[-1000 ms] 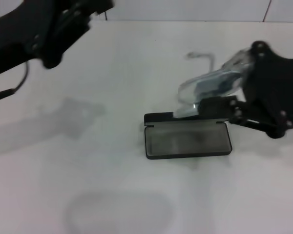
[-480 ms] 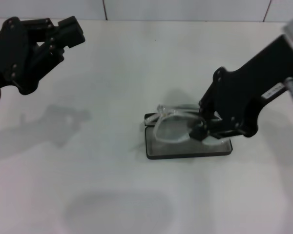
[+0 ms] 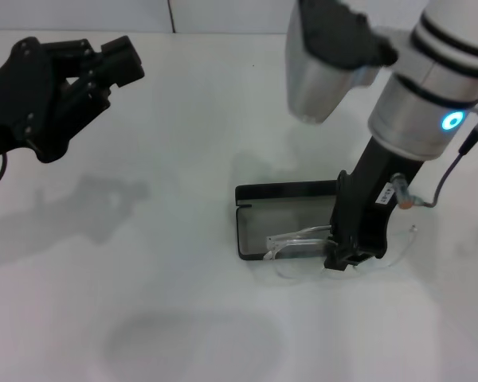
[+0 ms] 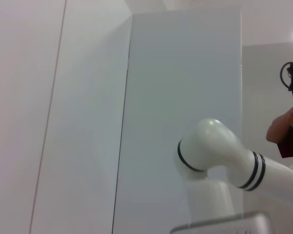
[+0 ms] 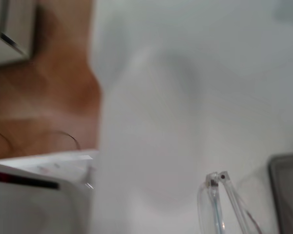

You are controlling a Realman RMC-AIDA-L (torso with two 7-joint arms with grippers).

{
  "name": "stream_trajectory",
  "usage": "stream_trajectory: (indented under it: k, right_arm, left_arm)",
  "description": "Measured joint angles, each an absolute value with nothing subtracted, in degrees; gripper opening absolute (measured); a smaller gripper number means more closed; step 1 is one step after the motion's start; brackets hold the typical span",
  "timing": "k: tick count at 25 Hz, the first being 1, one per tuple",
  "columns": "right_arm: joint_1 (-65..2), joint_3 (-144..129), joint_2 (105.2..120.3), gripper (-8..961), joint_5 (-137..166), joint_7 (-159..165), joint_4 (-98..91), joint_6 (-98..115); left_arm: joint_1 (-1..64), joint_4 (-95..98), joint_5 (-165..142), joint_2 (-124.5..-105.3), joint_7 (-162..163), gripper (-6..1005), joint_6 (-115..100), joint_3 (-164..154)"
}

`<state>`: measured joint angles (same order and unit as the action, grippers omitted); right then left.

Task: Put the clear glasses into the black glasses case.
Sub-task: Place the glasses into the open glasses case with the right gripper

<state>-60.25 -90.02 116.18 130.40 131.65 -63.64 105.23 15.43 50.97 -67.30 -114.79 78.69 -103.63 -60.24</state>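
The black glasses case [image 3: 291, 216] lies open on the white table, its lid [image 3: 287, 192] standing up at the far side and its grey lining showing. The clear glasses [image 3: 301, 242] lie low across the case's near rim, one clear lens [image 3: 413, 232] sticking out to the right. My right gripper [image 3: 348, 256] reaches straight down onto the glasses at the case's near right corner and looks shut on them. The right wrist view shows a hinge of the glasses [image 5: 216, 191] and a corner of the case [image 5: 289, 195]. My left gripper [image 3: 103, 68] hangs parked at the far left.
The white table [image 3: 143, 278] carries faint shadows and smudges. A tiled wall runs along its far edge. The left wrist view shows only a wall, my right arm's white elbow [image 4: 219, 151] and part of a person [image 4: 287, 130]. A brown surface [image 5: 44, 97] lies beyond the table's edge.
My right arm has swung upright and brought the glasses down from above the case's far side to its near rim. The left arm dropped slightly, then held still.
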Motion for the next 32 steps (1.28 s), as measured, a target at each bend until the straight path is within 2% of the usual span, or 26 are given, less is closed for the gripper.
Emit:
stream_trajectory:
  k: [32]
  right_arm:
    - [-62.4,-103.7,116.18,196,132.5,135.3,-56.4,87.6]
  left_arm:
    - [14.5,47.9,-68.8,-115.32,77.9,87,-105.2,-60.1]
